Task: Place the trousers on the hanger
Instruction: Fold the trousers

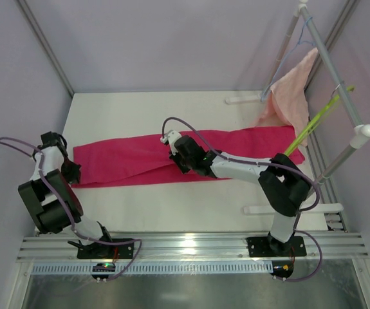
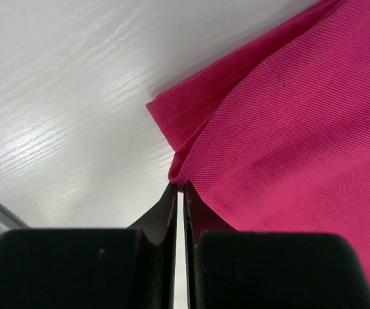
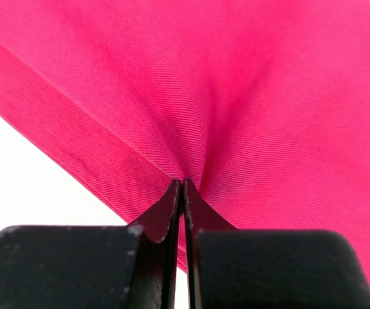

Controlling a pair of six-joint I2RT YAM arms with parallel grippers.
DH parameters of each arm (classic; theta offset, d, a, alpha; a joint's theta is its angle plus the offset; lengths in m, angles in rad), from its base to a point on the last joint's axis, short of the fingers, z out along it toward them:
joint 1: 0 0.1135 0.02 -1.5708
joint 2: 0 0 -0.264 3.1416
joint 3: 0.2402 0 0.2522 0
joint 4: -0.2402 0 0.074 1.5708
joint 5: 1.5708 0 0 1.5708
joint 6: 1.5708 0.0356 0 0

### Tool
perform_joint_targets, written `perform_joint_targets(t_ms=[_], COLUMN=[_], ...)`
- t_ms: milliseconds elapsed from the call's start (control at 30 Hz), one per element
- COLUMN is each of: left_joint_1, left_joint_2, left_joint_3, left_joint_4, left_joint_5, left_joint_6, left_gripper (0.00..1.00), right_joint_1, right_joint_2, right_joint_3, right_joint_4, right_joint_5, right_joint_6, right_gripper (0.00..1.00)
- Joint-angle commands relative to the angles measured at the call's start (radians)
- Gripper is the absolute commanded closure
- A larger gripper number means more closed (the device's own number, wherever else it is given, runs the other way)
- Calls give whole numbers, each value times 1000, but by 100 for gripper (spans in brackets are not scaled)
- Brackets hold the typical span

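Left wrist view shows my left pincer closed tight, its two tips pressed together on a folded edge of the trousers. The pink cloth rises out of the tips and spreads up and to the right, and the white table lies bare to the left of it.

On the right wrist view, my right pincer is also closed, with the tips together on a pinch of the same cloth. Creases fan outward from the pinch and the fabric fills nearly the whole view.

From the top external view, the trousers lie stretched in a long band across the middle of the table, running from left to right. My left pincer has them at their left end. My right pincer has them near the middle of the band, at its near edge, with that arm reaching in from the right.

Past the right end of the trousers stands a white rack of tubes. The green hanger hangs tilted from its rail, its lower end just by the right end of the trousers. A pale pink towel is draped on the rack behind it.
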Motion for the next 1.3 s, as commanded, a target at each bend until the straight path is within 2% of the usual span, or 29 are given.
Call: perform_joint_targets(t_ms=[0,200,400,600,767,833,1100,1267], left_joint_1=[10,23,26,27,38,40,41,41], left_joint_2=[64,149,106,31,90,118,195,152], left_joint_3=[-48,-35,22,129,88,50,-25,-21], left_joint_4=[17,31,-3,-70,-90,-71,-41,-61], left_joint_5=[-50,-107,-137,-179,-186,-186,-176,-154], left_joint_6=[36,70,84,85,111,131,136,137], left_gripper=[100,99,99,99,100,99,100,99], right_joint_1=[4,6,10,10,10,12,33,36], right_joint_2=[60,73,39,9,-63,-83,22,-1], right_joint_3=[-18,-92,-113,-61,-93,-129,-156,-164], right_joint_4=[-48,-1,27,-28,-54,-62,-56,-56], right_joint_5=[-74,-72,-92,-66,-111,-187,-223,-172], right_joint_6=[54,69,87,80,69,57,124,157], right_gripper=[96,96,96,96,96,96,96,93])
